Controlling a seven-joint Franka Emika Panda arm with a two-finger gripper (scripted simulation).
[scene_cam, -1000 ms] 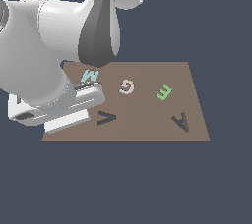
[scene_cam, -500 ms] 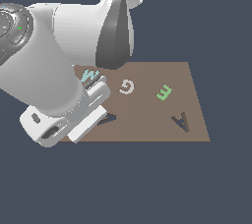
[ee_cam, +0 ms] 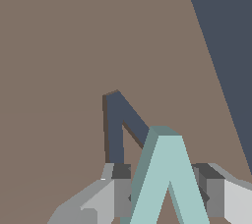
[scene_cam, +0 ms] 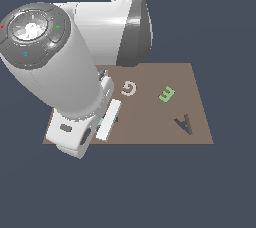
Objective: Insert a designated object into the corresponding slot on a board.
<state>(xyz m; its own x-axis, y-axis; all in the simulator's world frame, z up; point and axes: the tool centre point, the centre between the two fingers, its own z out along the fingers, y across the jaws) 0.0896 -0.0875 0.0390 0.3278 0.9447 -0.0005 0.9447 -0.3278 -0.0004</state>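
While the big white arm blocks much of the exterior view, the wrist view shows the jaws (ee_cam: 167, 196) pinching the teal V block (ee_cam: 165, 179) from both sides, held just above the brown board (scene_cam: 155, 122). Its dark V-shaped slot (ee_cam: 118, 125) lies partly under the block. On the board, readable letters: G (scene_cam: 129, 88) near 12 o'clock, green E (scene_cam: 166, 93) at 2, A recess (scene_cam: 184, 123) at 4.

Slot (ee_cam: 114, 125) partly behind teal V (ee_cam: 170, 179); seating perhaps unresolved.
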